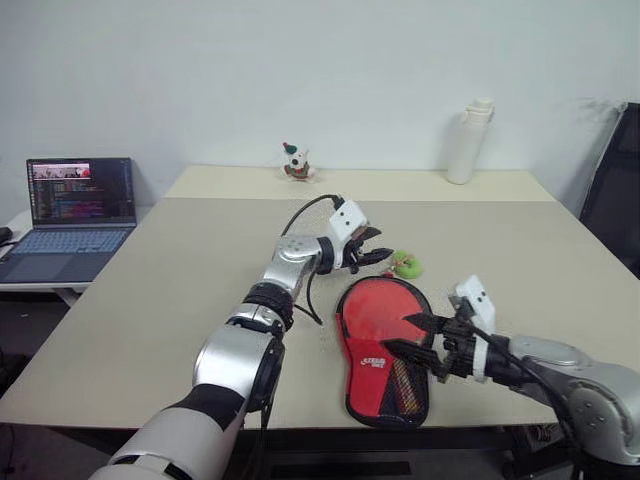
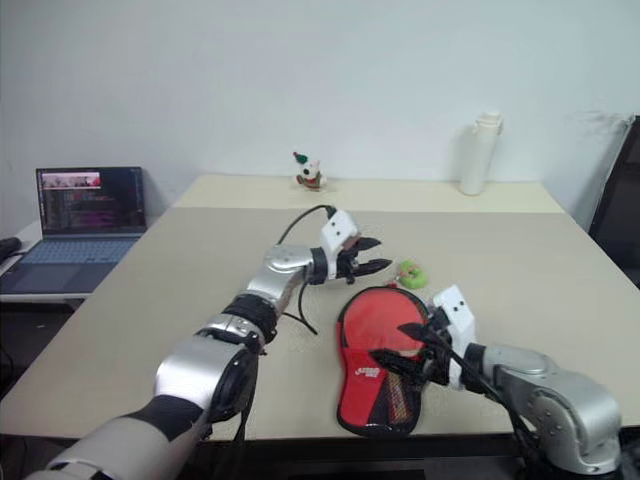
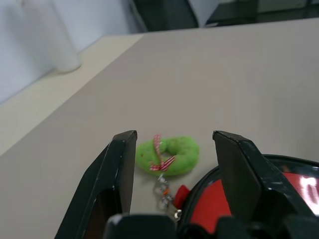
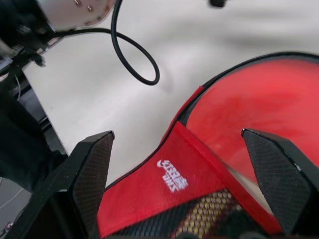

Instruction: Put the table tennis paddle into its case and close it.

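Beige counter (image 1: 180, 290) against a plain white wall. Left gripper (image 1: 374, 247) hovers with jaws parted and empty; just past them, to the right, lies the green pom-pom charm (image 1: 406, 264), chained to the far rounded end of the case (image 1: 385, 350). Right gripper (image 1: 421, 338) has jaws spread wide, empty, over the case's right edge. Case lies flat near the counter's near edge, red side up, long axis running near to far, narrow mesh end nearest. Table tennis paddle (image 4: 259, 112): its red face seems to show inside the open rim, so it is likely already seated. Closing appears to be what is left; the left arm is nearer the charm. White logo (image 4: 172, 175) on the red panel, lettering not readable. Beyond: bottle (image 1: 469, 140), small figurine (image 1: 295, 161), laptop (image 1: 75, 210) at left.
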Robot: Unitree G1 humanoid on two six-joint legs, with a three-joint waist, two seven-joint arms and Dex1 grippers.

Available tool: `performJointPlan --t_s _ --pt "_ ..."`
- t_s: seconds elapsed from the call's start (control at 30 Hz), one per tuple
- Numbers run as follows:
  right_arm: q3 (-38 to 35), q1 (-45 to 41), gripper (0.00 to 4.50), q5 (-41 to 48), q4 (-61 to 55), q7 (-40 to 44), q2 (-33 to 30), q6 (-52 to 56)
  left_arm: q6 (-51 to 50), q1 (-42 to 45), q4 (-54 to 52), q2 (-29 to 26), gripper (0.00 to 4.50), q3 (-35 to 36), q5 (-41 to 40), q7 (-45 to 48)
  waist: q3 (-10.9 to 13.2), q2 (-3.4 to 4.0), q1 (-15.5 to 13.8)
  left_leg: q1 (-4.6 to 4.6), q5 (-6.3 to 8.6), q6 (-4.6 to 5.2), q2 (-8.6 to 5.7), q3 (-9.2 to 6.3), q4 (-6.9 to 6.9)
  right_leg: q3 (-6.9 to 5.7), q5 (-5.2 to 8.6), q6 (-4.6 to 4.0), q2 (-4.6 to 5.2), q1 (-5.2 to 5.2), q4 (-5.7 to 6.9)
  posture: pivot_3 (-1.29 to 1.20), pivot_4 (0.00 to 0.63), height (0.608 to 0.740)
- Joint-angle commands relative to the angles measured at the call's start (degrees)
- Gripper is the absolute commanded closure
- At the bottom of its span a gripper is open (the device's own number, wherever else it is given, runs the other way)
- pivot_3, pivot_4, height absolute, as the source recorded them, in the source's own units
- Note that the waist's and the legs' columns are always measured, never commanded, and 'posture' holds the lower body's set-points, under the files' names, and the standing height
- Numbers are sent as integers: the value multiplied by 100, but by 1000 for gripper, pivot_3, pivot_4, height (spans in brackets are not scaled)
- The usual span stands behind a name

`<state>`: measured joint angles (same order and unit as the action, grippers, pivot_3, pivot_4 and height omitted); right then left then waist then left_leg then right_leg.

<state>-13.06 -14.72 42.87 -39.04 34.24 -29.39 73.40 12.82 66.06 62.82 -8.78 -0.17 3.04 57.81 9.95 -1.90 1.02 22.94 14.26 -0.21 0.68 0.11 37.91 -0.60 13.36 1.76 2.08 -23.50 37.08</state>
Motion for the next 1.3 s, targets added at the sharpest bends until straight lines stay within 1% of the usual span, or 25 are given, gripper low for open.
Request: performJointPlan --t_s 0.03,0.1,0.2,0.27,0.33,0.43,0.53,0.73,0.77,0.8,0.9,1.03,1.07,1.2,1.3 --pt "-866 62 0 367 -94 247 -681 -55 -704 -808 -1504 -261 1875 -215 -424 932 2 4 17 0 0 0 0 3 -1 3 -1 -1 0 0 -2 0 150 740" --pt "-998 63 0 303 140 267 -965 -206 -998 -1192 -2102 -338 1875 -392 -483 1121 3 3 26 -1 0 0 1 3 1 4 -15 -25 0 0 -1 0 150 740" --pt "-947 -63 0 233 494 323 -1232 -460 -1230 -1521 -2537 -405 1875 -635 -475 1263 3 2 -3 -1 -1 1 2 -3 5 0 -12 -19 -2 0 1 0 150 740" --pt "-833 -230 0 180 740 349 -1334 -636 -1166 -1589 -2531 -426 1875 -782 -396 1281 3 3 -31 -1 -1 1 0 -1 9 2 0 1 -3 2 3 0 150 740" --pt "-653 -414 0 79 986 361 -1390 -823 -1032 -1551 -2345 -422 1875 -887 -299 1193 3 3 -39 -2 -1 1 -1 3 10 5 0 2 -2 4 0 0 150 740" --pt "-204 -821 0 -234 1532 356 -1360 -1192 -857 -1477 -2001 -416 1875 -1063 -168 1158 3 3 -39 -3 -1 1 0 5 8 7 0 2 -5 4 -2 0 150 740" --pt "301 -1504 0 -714 2510 247 -1135 -1664 -638 -1514 -1721 -428 1875 -1240 -16 1108 3 3 -33 -2 -1 1 0 7 7 7 0 1 -7 1 -2 0 150 740" --pt "1033 -2503 0 -1752 4387 175 -768 -2738 -610 -1555 -1528 -405 1875 -1227 -63 945 3 4 -63 2 0 2 0 6 6 5 -2 -3 -7 -2 -3 0 150 740" --pt "1114 -2661 0 -1900 4698 176 -691 -2921 -618 -1560 -1520 -408 1875 -1226 -71 923 3 4 -65 1 0 2 0 9 6 7 -16 -25 -5 -2 -2 0 150 740" --pt "1180 -2798 0 -2010 4964 201 -622 -3075 -622 -1565 -1515 -411 1875 -1225 -75 903 4 4 -69 2 0 2 -2 9 5 6 -16 -25 -4 -3 -3 0 150 740" --pt "1328 -3219 0 -2323 5834 244 -369 -3536 -634 -1584 -1491 -423 1875 -1247 -67 851 4 6 -66 2 0 2 -1 9 5 7 -16 -26 -4 -4 -1 0 150 740" --pt "1450 -4049 0 -2873 7786 -50 271 -4472 -547 -1613 -1346 -401 1875 -1348 59 696 3 10 -31 -7 -1 2 0 13 6 9 -17 -27 -5 -3 6 0 150 740" --pt "1431 -4184 0 -2959 8128 -81 361 -4645 -533 -1620 -1337 -395 1875 -1362 68 683 3 10 -22 -8 -1 2 1 12 6 8 -18 -28 -5 -1 8 0 150 740" --pt "1235 -4790 0 -3238 9748 -605 713 -5412 -558 -1687 -1436 -383 1875 -1417 72 709 3 10 -12 -3 -1 2 0 13 5 5 -18 -29 -3 -2 7 0 150 740" --pt "1133 -5065 0 -3368 10547 -965 922 -5820 -603 -1733 -1542 -379 1875 -1435 64 715 3 11 -5 -2 -1 2 -4 13 3 9 -19 -29 5 -2 5 0 150 740"
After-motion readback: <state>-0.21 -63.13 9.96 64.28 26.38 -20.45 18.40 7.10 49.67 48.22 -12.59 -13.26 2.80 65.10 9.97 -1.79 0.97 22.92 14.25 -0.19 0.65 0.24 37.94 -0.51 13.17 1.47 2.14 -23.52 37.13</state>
